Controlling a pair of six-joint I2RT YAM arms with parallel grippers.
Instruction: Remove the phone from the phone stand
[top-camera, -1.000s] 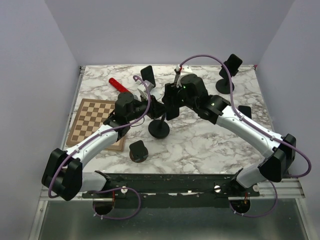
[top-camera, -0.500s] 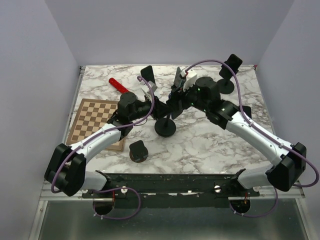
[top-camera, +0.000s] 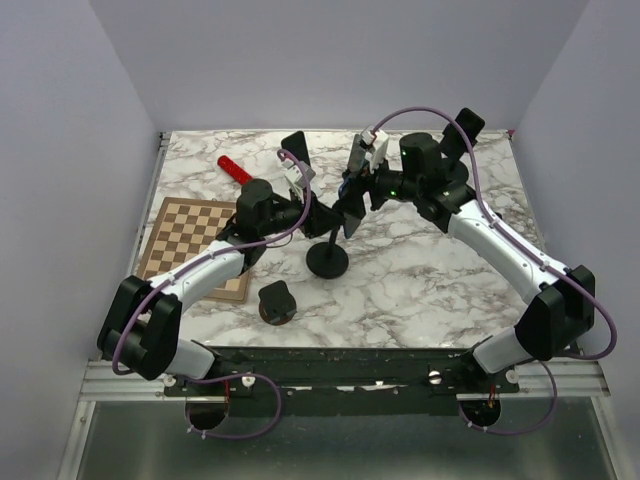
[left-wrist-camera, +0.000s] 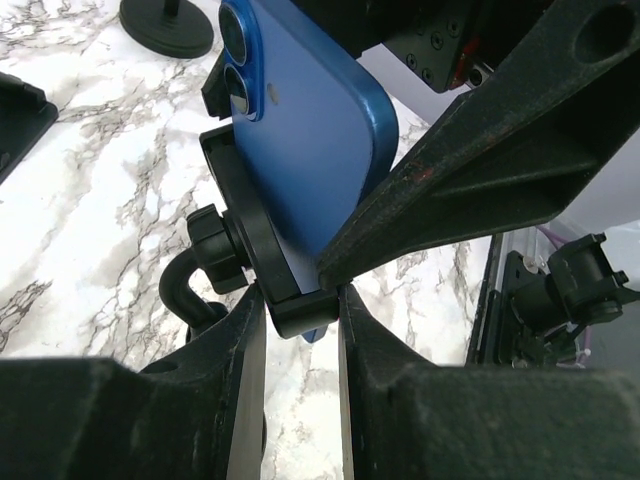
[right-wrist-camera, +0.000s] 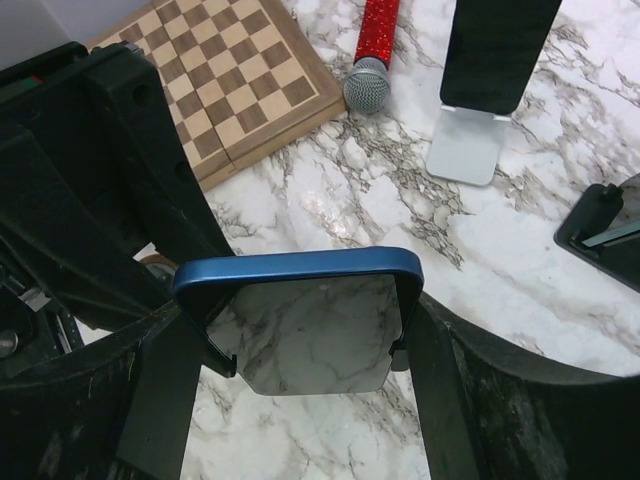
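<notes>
Squeezing at centre, left gripper (left-wrist-camera: 298, 300) clamped tight on the cradle lip of the black round-based phone stand (left-wrist-camera: 245, 225), glossy blue slab phone (left-wrist-camera: 300, 130) upright in that cradle at frame centre, right gripper (right-wrist-camera: 305, 350) gripping its two side edges

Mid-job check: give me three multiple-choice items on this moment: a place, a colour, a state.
1. Where does the microphone lie? A) on the table, just off the chessboard's corner B) on the chessboard C) in a gripper
2. What colour is the phone? A) white B) blue C) red
3. What is the left gripper doing? A) hanging open B) holding the microphone C) clamped on the phone stand's cradle
Answers: 1 A, its head rests on marble beside the board; 2 B, blue back and rim show in both wrist views; 3 C, it pinches the cradle's lower lip.
</notes>
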